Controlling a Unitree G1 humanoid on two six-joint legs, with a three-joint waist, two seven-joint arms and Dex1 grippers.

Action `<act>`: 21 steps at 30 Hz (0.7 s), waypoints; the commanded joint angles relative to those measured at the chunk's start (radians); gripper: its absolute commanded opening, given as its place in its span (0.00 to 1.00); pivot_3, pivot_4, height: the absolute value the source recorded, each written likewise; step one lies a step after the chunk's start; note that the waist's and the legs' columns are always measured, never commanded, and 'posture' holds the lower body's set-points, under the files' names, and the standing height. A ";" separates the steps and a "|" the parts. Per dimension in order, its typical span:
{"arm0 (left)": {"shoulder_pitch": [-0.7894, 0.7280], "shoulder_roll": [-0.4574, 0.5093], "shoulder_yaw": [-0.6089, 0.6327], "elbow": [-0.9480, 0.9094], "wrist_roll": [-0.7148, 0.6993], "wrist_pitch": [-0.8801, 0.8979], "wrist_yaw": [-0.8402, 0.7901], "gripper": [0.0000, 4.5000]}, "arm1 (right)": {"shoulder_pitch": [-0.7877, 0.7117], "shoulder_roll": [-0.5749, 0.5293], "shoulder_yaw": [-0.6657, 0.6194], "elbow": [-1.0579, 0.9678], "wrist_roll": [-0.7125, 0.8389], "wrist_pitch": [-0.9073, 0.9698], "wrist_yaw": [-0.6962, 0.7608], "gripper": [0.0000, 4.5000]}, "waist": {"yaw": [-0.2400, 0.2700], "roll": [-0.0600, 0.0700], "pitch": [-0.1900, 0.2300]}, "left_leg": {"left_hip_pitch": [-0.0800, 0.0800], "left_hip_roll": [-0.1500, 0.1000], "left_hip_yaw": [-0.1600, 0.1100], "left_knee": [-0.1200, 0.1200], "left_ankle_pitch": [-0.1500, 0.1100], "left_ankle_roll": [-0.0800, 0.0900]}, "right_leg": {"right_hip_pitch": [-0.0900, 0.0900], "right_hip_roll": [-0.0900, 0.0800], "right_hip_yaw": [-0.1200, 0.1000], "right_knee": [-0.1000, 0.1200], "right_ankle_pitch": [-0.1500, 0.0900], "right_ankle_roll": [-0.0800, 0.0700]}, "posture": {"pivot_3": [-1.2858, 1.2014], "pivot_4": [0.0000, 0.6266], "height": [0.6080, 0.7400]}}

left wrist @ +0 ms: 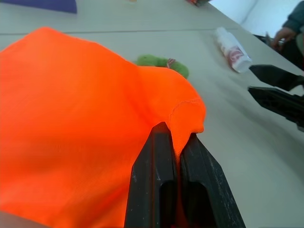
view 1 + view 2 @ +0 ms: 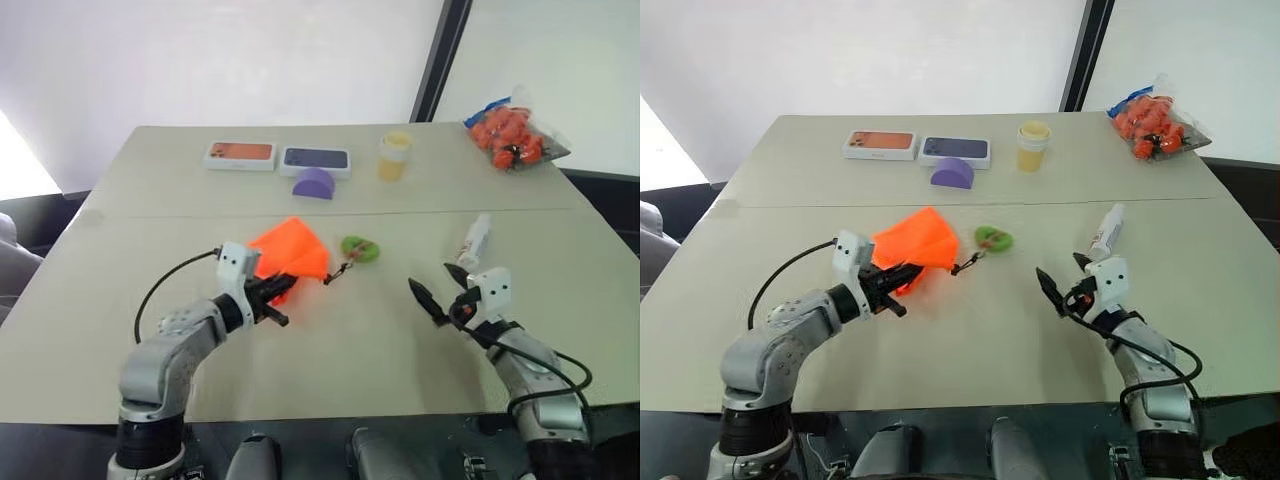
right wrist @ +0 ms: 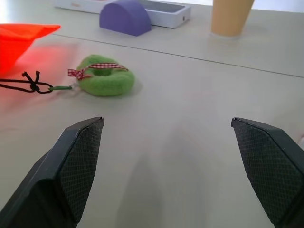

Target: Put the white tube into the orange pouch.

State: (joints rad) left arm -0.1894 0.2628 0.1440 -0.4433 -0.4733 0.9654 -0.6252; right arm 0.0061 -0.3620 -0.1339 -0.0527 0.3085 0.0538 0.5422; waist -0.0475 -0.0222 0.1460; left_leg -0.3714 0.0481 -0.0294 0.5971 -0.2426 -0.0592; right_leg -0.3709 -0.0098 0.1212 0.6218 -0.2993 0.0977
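Left eye view first: the white tube [image 2: 476,238] lies loose on the desk [image 2: 330,340], at about three o'clock from the orange pouch [image 2: 292,252] and well apart from it, so the tube is not yet picked up and nothing has gone into the pouch. What looks done is the hold on the pouch: the left gripper [image 2: 276,291] has its jaws pressed together on a fold of the orange fabric at the pouch's near edge, lifting that edge off the desk, as the left wrist view shows closely. The pouch's black cord runs toward three o'clock to the round green tag [image 2: 360,248], which rests on the desk just beside the pouch. Left to do, by my reading: grasp the tube, carry it over, and drop it through the pouch mouth, which may need to be opened wider first. The left arm reaches forward from seven o'clock with its wrist bent inward. The right gripper [image 2: 441,290] hovers just short of the tube, at about six o'clock from it, jaws spread wide and holding nothing, pointing roughly level toward the middle of the desk.
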 commanded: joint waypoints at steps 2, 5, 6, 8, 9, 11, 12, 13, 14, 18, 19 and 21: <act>-0.014 0.063 0.055 0.081 -0.119 0.023 -0.083 0.01 | 0.022 0.036 0.045 -0.110 -0.011 -0.027 -0.013 1.00 | 0.001 0.000 0.000 | 0.000 0.000 0.000 0.000 0.000 0.000 | 0.000 0.000 0.000 0.001 0.000 0.000 | 0.52 0.24 0.87; -0.037 0.093 0.053 0.143 -0.138 0.013 -0.094 0.01 | 0.041 0.048 0.061 -0.137 -0.019 -0.020 -0.024 1.00 | 0.003 0.000 0.000 | 0.000 0.000 0.000 0.001 0.000 0.000 | 0.000 0.000 0.000 0.000 0.000 0.000 | 0.52 0.24 0.87; -0.047 0.105 0.050 0.162 -0.144 0.010 -0.100 0.01 | 0.051 0.051 0.068 -0.149 -0.020 -0.017 -0.026 1.00 | 0.003 0.000 0.000 | 0.000 0.000 0.000 0.002 0.000 0.000 | 0.000 -0.001 0.000 0.000 0.000 0.000 | 0.52 0.24 0.87; -0.061 0.122 0.050 0.189 -0.157 0.008 -0.111 0.01 | 0.064 0.055 0.081 -0.165 -0.024 -0.012 -0.031 1.00 | 0.003 -0.001 0.000 | 0.000 0.000 0.000 0.002 0.000 0.000 | 0.000 -0.001 0.000 -0.001 0.000 -0.001 | 0.52 0.24 0.87; -0.069 0.125 0.053 0.200 -0.171 0.013 -0.114 0.01 | 0.069 0.057 0.084 -0.172 -0.026 -0.010 -0.035 1.00 | 0.003 -0.001 0.000 | 0.000 0.000 0.000 0.002 0.000 0.000 | 0.000 -0.001 0.000 -0.001 0.000 -0.001 | 0.52 0.24 0.87; -0.078 0.131 0.053 0.215 -0.188 0.016 -0.118 0.01 | 0.074 0.058 0.083 -0.182 -0.028 -0.003 -0.046 1.00 | 0.003 -0.001 0.000 | -0.001 0.000 0.000 0.001 0.000 0.000 | 0.000 -0.001 0.000 0.000 0.000 -0.001 | 0.52 0.24 0.87; -0.082 0.135 0.051 0.219 -0.193 0.016 -0.119 0.01 | 0.076 0.057 0.082 -0.186 -0.027 0.000 -0.048 1.00 | 0.003 0.000 0.000 | -0.001 0.000 0.000 0.001 0.000 0.000 | -0.001 -0.001 0.000 -0.001 0.000 -0.001 | 0.52 0.24 0.87; -0.084 0.140 0.045 0.222 -0.194 0.011 -0.122 0.01 | 0.077 0.056 0.082 -0.189 -0.027 0.003 -0.049 1.00 | 0.002 0.000 0.000 | -0.001 0.000 0.000 0.001 0.000 0.000 | -0.001 -0.001 0.000 -0.001 0.000 -0.001 | 0.52 0.24 0.87; -0.086 0.140 0.045 0.224 -0.202 0.013 -0.120 0.01 | 0.076 0.055 0.082 -0.191 -0.027 0.005 -0.051 1.00 | 0.002 0.000 0.000 | -0.001 0.000 0.000 0.000 0.000 0.000 | -0.001 -0.001 0.000 0.000 0.000 -0.001 | 0.52 0.24 0.87; -0.091 0.140 0.040 0.233 -0.210 0.001 -0.115 0.01 | 0.063 0.054 0.083 -0.190 -0.028 0.012 -0.056 1.00 | 0.003 0.000 0.000 | -0.001 0.000 0.000 0.000 0.000 0.000 | -0.001 0.000 0.000 0.000 0.000 -0.001 | 0.52 0.24 0.87; -0.089 0.143 0.035 0.233 -0.205 -0.007 -0.115 0.01 | 0.059 0.054 0.084 -0.188 -0.028 0.014 -0.057 1.00 | 0.003 -0.001 0.000 | -0.001 0.000 0.000 0.000 0.000 0.000 | -0.001 0.000 0.000 0.000 0.000 -0.001 | 0.52 0.24 0.87; -0.085 0.148 0.025 0.226 -0.207 -0.013 -0.121 0.01 | 0.047 0.054 0.086 -0.186 -0.030 0.017 -0.058 1.00 | 0.002 -0.001 0.000 | -0.001 0.000 0.000 0.000 0.000 0.000 | -0.001 0.000 0.000 0.000 0.000 -0.001 | 0.52 0.24 0.87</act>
State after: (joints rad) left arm -0.2699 0.3986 0.1724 -0.1980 -0.6649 0.9723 -0.7367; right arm 0.0704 -0.3061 -0.0434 -0.2026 0.2784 0.0790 0.4872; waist -0.0451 -0.0227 0.1457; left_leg -0.3721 0.0482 -0.0292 0.5975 -0.2425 -0.0596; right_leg -0.3719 -0.0103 0.1213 0.6213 -0.2994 0.0969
